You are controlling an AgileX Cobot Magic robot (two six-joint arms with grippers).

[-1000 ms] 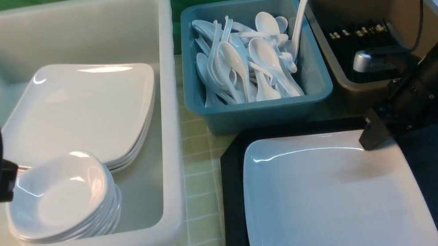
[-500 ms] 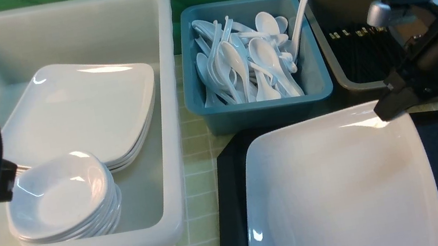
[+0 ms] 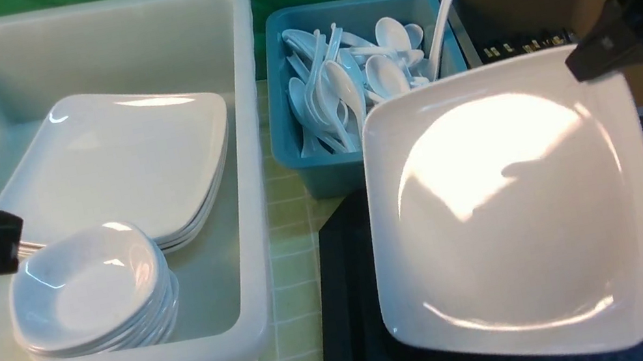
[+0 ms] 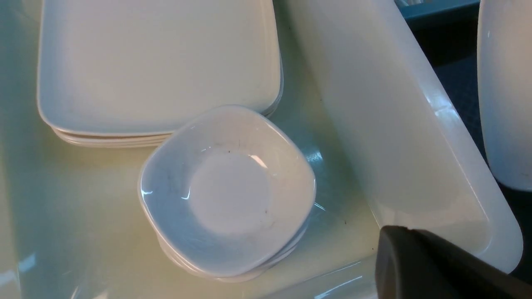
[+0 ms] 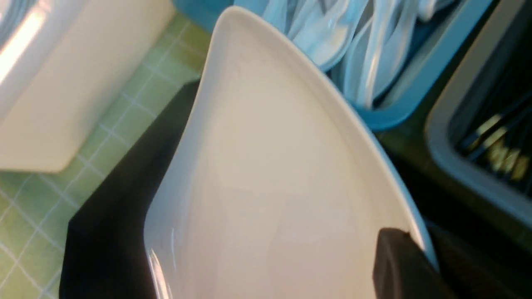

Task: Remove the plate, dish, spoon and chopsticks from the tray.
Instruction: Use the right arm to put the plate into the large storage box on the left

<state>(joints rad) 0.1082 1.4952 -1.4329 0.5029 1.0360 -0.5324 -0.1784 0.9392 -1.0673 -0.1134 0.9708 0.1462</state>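
Over a green-checked tablecloth [image 3: 292, 278], the right gripper [image 3: 581, 70] pinches the plate [image 3: 511, 206] by its upper-right corner, tilted above the tray [image 3: 344, 309], apparently the last item to clear. At frame left, the left gripper [image 3: 16, 251] is pressed together.

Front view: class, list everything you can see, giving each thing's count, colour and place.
plate: one, white, tilted over the tray
tray: one, black, near right
white tub: one, left
plate stack: one, white, in white tub
dish stack: one, white, in white tub, nearer
teal tub: one, far middle
spoons: many, white, in teal tub
grey tub: one, far right
chopsticks: count unclear, black, in grey tub
cloth: one, green checked, underneath
left gripper: shut, over white tub
right gripper: shut on plate's far corner
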